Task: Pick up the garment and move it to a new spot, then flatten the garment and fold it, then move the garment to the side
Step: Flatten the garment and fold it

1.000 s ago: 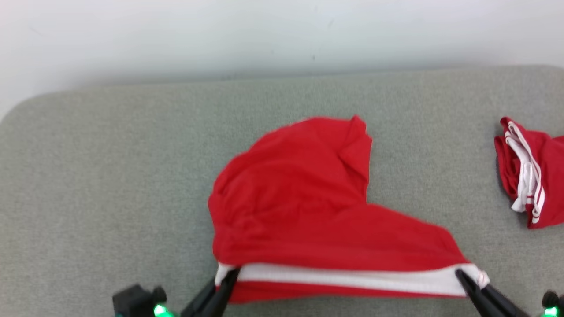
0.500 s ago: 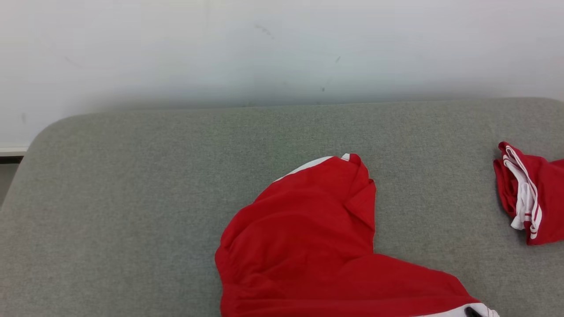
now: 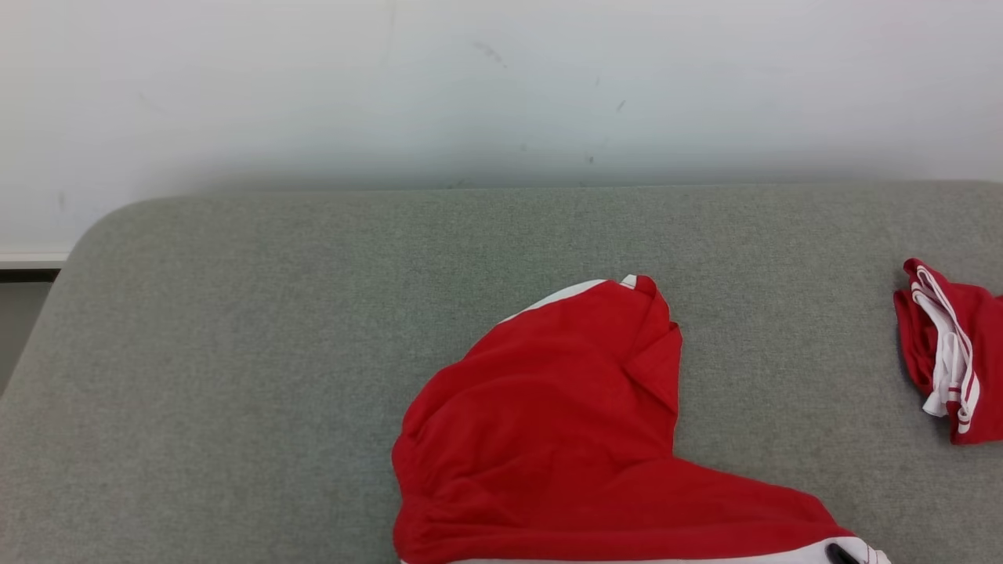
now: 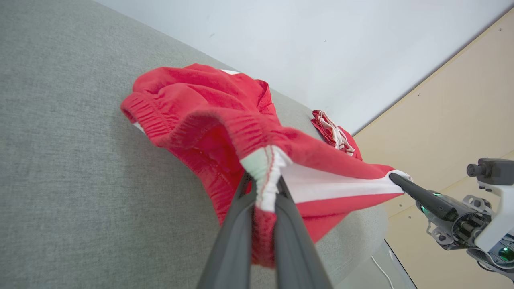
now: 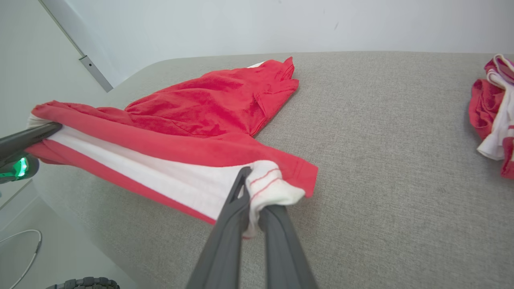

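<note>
Here left tool (image 4: 265,181) and right tool (image 5: 255,192) pinch the garment (image 3: 548,439).

This looks like a bare test room or lab rather than a home: a plain white wall (image 3: 501,78) with a few scuffs runs behind a wide padded surface (image 3: 235,352) covered in grey cloth, rounded at its far left corner. A red garment (image 3: 548,423) lies toward the near edge, and a second red and white bundle (image 3: 952,352) sits at the right edge. Beside the surface, the wrist views show a beige panel (image 4: 453,112) with small dark marks, a thin white cable (image 5: 39,243) loose on a pale floor (image 5: 72,249), and a ridged black tyre (image 5: 84,283).
</note>
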Controlling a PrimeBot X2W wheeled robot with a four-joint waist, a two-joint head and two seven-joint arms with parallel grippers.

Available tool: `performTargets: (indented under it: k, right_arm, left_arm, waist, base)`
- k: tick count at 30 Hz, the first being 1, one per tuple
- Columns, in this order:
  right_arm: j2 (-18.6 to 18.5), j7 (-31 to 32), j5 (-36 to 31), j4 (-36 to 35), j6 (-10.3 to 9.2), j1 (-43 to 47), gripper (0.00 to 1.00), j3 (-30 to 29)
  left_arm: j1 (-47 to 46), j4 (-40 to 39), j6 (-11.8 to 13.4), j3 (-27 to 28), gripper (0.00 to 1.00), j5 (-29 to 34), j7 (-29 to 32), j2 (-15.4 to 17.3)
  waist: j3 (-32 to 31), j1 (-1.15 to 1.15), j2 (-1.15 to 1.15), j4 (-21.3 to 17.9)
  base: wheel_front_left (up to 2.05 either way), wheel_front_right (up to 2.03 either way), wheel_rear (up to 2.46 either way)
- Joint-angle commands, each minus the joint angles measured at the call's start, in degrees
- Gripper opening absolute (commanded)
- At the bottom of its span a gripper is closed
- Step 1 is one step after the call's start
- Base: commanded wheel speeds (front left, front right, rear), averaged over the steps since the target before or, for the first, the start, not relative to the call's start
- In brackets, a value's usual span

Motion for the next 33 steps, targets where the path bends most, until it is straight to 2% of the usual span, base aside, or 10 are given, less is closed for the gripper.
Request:
performTargets:
  k: [1,10,15,20,27,31,33]
  right_arm:
    - [0.21,0.13,-0.2,-0.18,-0.25,0.9,0.0,-0.55]
    - [1.28,-0.58,-0.42,-1.17,-0.25,1.37,0.0,-2.42]
    - [2.63,-2.02,0.37,-4.25,-0.25,3.21,0.0,-6.03]
    - [4.28,-2.6,1.68,-10.62,-0.24,5.85,0.0,-11.1]
    - [6.05,-2.21,6.78,-23.64,-0.22,8.83,0.0,-19.72]
    - [6.81,-2.05,10.21,-30.81,-0.22,8.92,0.0,-24.87]
    - [7.01,-2.22,11.21,-32.07,-0.22,8.59,0.0,-26.07]
  left_arm:
    - [0.52,-0.21,0.19,0.37,0.0,-0.82,-0.14,0.47]
    - [-0.54,-3.67,0.66,0.32,0.0,-0.44,1.45,1.77]
    - [-0.21,-10.61,1.55,0.96,0.0,-2.01,3.73,2.85]
    - [0.56,-19.88,3.15,2.12,0.0,-3.89,7.2,5.31]
    - [-1.77,-32.87,5.08,5.55,0.0,-6.73,11.4,8.54]
    - [-5.72,-37.82,5.5,8.01,0.0,-8.25,13.88,9.91]
    - [-7.04,-38.73,5.4,8.47,0.0,-8.9,14.53,10.05]
  waist:
    - [0.0,0.0,-0.01,-0.15]
    - [-0.09,0.0,-0.01,-1.27]
    - [-1.1,0.0,-0.01,-2.2]
    - [-2.62,0.0,-0.01,-3.56]
    - [-4.44,0.0,-0.01,-5.05]
    - [-4.71,0.0,-0.01,-5.34]
    - [-4.68,0.0,-0.01,-5.44]
  base:
    - [0.0,0.0,0.0]
    - [0.0,0.0,0.0]
    - [0.0,0.0,0.0]
    - [0.0,0.0,0.0]
    - [0.0,0.0,0.0]
    - [0.0,0.0,0.0]
    - [0.0,0.0,0.0]
